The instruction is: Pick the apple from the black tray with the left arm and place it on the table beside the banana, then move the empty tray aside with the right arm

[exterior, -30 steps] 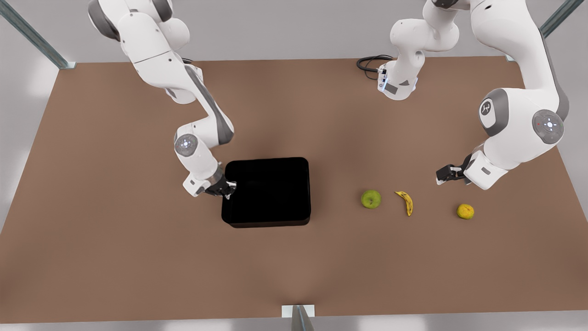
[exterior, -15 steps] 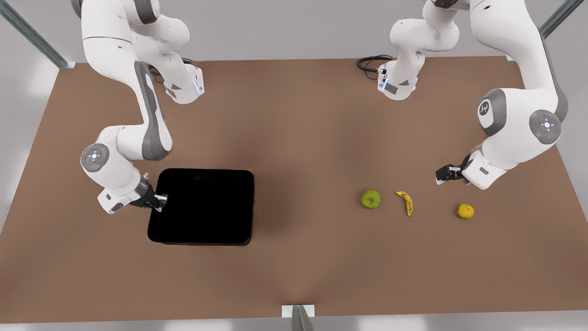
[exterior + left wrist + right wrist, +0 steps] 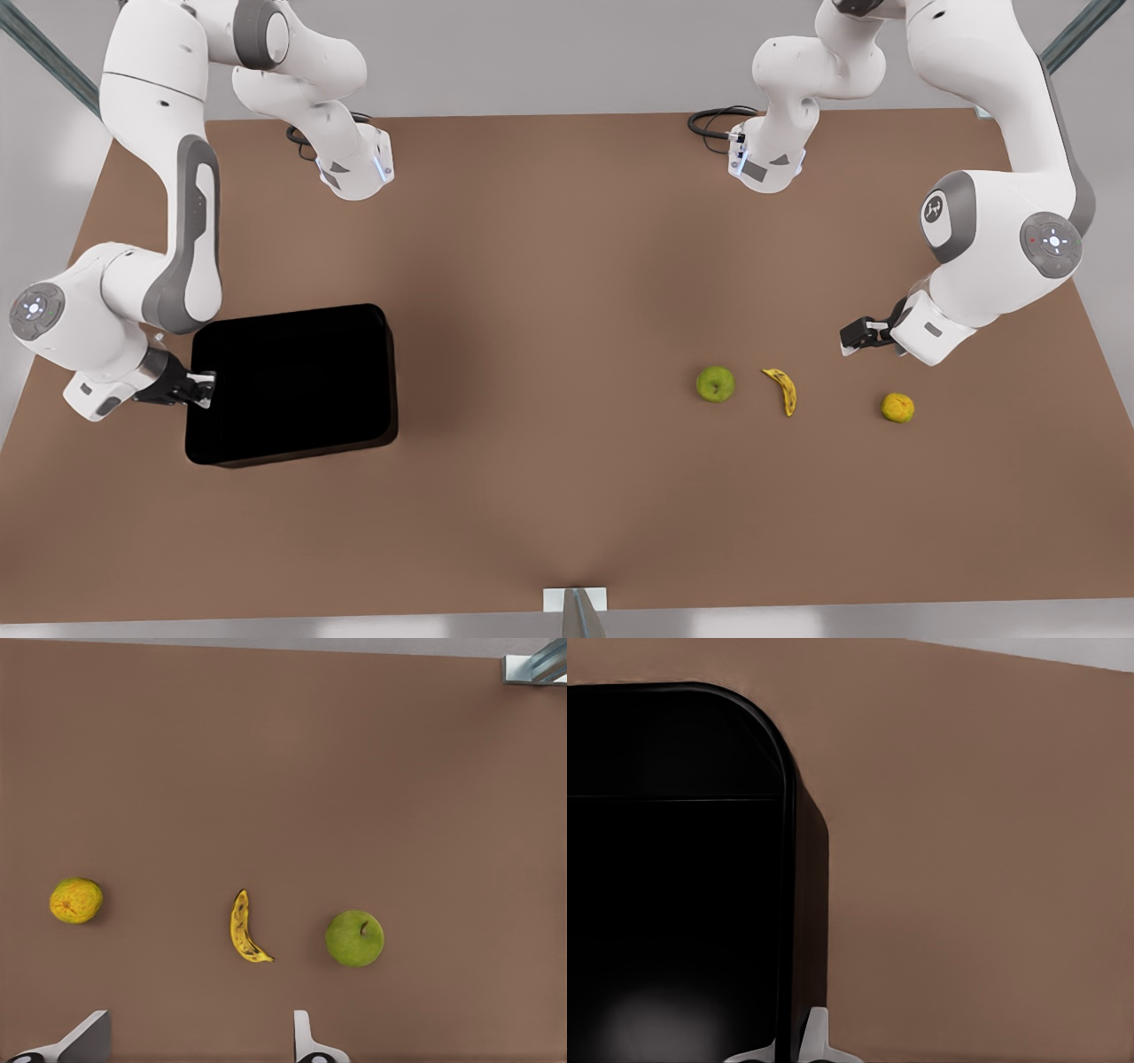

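Black tray empty; right fingers pinch rim.

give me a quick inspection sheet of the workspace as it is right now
surface: brown table, bare across the middle
job's things: apple on the table beside banana, apart; black tray empty, at the front view's left
clutter: round yellow-orange fruit past the banana
grippers: right gripper shut on the tray's rim; left gripper open above the fruit, waiting
cables: black cables at both arms' bases
surroundings: metal frame posts at the table corners
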`<move>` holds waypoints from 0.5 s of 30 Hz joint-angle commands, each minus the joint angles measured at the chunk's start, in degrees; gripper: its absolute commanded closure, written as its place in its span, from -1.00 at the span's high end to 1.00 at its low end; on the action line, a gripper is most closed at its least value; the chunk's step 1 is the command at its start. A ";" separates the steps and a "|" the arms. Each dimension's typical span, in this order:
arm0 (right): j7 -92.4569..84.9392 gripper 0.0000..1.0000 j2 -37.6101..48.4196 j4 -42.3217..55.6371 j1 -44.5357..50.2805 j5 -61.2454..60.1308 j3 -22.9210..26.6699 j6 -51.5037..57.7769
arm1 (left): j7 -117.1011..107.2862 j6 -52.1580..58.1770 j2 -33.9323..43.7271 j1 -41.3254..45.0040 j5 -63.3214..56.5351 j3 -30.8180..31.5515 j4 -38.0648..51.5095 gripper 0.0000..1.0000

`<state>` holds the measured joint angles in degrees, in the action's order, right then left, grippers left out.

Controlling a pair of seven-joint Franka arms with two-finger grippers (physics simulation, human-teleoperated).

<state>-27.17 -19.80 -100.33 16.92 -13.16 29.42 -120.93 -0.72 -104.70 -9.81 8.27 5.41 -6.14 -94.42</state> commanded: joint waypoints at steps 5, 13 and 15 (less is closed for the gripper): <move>-23.36 -0.85 -10.08 3.73 -1.28 -4.07 1.34 0.43 | -0.07 0.02 0.06 0.00 -0.05 -0.01 0.03 1.00; -24.16 0.29 -14.83 5.41 -1.63 -7.06 2.30 -0.01 | -0.07 0.02 0.06 0.00 -0.05 -0.01 0.03 1.00; -24.16 1.00 -14.83 5.85 -1.63 -10.40 2.30 0.08 | -0.07 0.02 0.06 0.00 -0.05 -0.01 0.03 1.00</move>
<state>-41.01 -34.64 -94.65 15.30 -20.85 31.68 -120.99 -0.72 -104.70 -9.81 8.27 5.41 -6.14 -94.42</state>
